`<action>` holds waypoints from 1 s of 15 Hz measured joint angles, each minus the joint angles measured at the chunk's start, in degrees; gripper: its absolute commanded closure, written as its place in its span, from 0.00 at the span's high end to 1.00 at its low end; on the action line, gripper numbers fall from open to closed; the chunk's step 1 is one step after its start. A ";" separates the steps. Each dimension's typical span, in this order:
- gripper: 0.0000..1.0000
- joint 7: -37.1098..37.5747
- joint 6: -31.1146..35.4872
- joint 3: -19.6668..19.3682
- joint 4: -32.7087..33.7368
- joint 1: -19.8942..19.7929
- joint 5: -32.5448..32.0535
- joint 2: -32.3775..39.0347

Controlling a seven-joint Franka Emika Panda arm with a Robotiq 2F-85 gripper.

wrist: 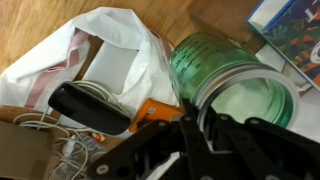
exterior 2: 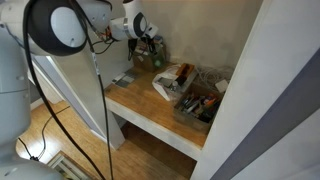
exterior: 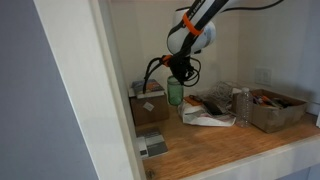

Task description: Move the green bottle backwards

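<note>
The green bottle (exterior: 175, 94) hangs in my gripper near the back wall of the wooden shelf, beside the brown box (exterior: 150, 106). It is translucent green and also shows in an exterior view (exterior 2: 157, 56). My gripper (exterior: 179, 72) comes down from above and is shut on the bottle's top. In the wrist view the bottle's ribbed body (wrist: 228, 72) fills the right side. The black fingers of my gripper (wrist: 225, 120) pinch its rim, one inside and one outside, and its open mouth is visible. The bottle is held clear of the shelf.
A white plastic bag (exterior: 208, 116) with cables and a black object (wrist: 88, 108) lies next to the bottle. A clear plastic bottle (exterior: 242, 104) and an open box of clutter (exterior: 276, 110) stand further along. A white post (exterior: 115, 90) frames the shelf front.
</note>
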 measured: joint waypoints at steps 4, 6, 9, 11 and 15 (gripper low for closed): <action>0.09 0.00 4.60 -0.22 4.00 -0.39 0.01 5.33; 0.09 -0.11 5.35 -0.23 5.77 -0.85 0.07 7.47; 0.09 -0.66 5.35 -0.21 8.14 -1.53 0.20 10.14; 0.09 -1.38 5.25 -0.11 9.64 -1.94 0.41 11.75; 0.09 -3.72 3.83 0.66 12.54 -2.85 1.26 14.44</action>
